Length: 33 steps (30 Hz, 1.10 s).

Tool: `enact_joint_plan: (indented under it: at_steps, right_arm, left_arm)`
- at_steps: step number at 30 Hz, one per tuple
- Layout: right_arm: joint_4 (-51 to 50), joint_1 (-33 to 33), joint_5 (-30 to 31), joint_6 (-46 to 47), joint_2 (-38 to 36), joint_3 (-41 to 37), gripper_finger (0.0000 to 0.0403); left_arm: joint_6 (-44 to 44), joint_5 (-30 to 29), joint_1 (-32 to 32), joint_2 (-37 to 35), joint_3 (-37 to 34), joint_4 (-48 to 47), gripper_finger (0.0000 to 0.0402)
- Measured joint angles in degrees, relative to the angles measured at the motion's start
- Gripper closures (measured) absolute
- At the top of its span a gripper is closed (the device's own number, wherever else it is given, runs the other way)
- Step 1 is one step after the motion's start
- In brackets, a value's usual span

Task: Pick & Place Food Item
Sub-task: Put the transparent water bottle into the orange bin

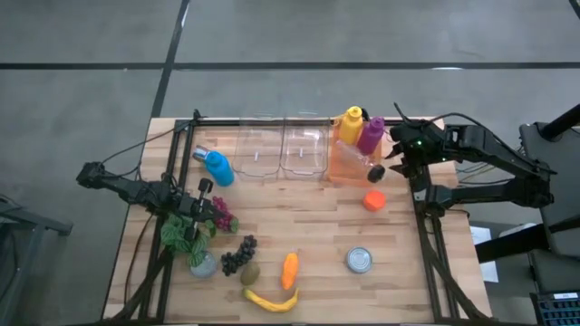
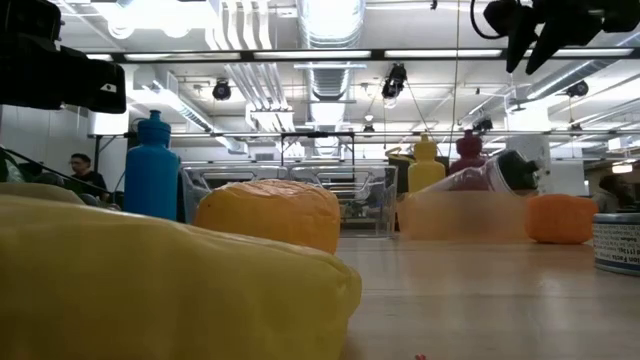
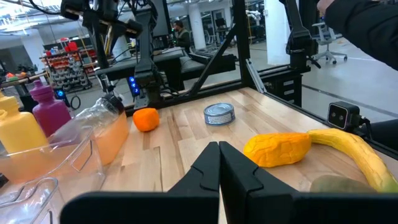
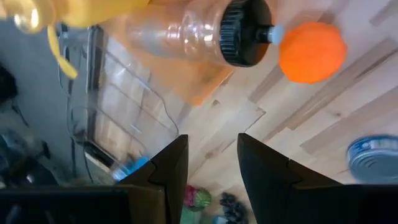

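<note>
Food lies on the near half of the wooden table: an orange (image 1: 374, 200), a ridged orange piece (image 1: 289, 269), a banana (image 1: 272, 301), a kiwi (image 1: 250, 273) and dark grapes (image 1: 238, 255). My right gripper (image 4: 211, 162) hangs open high above the table's far right, over the orange (image 4: 311, 53) and a clear bottle's black cap (image 4: 245, 31), with nothing between its fingers. My left gripper (image 3: 219, 168) is shut and empty, well above the table's left (image 1: 206, 194), pointing level toward the ridged piece (image 3: 277, 149) and the banana (image 3: 348, 155).
A clear bottle (image 1: 358, 158) lies in an orange tub (image 1: 349, 167) at the far right, beside a yellow bottle (image 1: 351, 122) and a purple one (image 1: 370, 133). Two clear bins (image 1: 281, 149), a blue bottle (image 1: 217, 167), a tin can (image 1: 360, 261) and leafy greens (image 1: 186, 231) also stand on the table.
</note>
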Motion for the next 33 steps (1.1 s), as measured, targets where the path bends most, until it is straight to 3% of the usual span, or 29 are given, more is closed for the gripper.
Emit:
enact_joint_plan:
  at_steps: [4, 9, 13, 18, 27, 33]
  right_arm:
    - [1.00, 0.02, -1.97, -12.36, -0.70, 0.85, 0.0266]
    - [2.40, 0.23, -2.86, -37.31, -0.58, 2.11, 0.0266]
    - [4.04, 2.39, -0.22, -49.41, 0.14, 2.27, 0.0266]
    - [8.73, 10.23, 12.78, -57.95, 0.56, 0.71, 0.0266]
    - [12.25, 34.40, 42.62, -63.10, 1.12, -4.15, 0.0266]
    - [12.08, 47.33, 55.96, -63.70, 1.64, -12.24, 0.0266]
  left_arm:
    - [0.00, -0.02, 0.00, 0.00, 0.01, 0.00, 0.0400]
    - [0.00, 0.00, -0.01, 0.00, 0.01, -0.01, 0.0400]
    - [0.00, 0.00, -0.02, 0.00, -0.01, 0.00, 0.0400]
    - [0.00, -0.02, 0.00, 0.00, 0.01, 0.00, 0.0400]
    - [0.00, 0.00, -0.01, 0.00, 0.00, 0.00, 0.0400]
    - [0.00, 0.00, -0.02, 0.00, 0.00, 0.00, 0.0400]
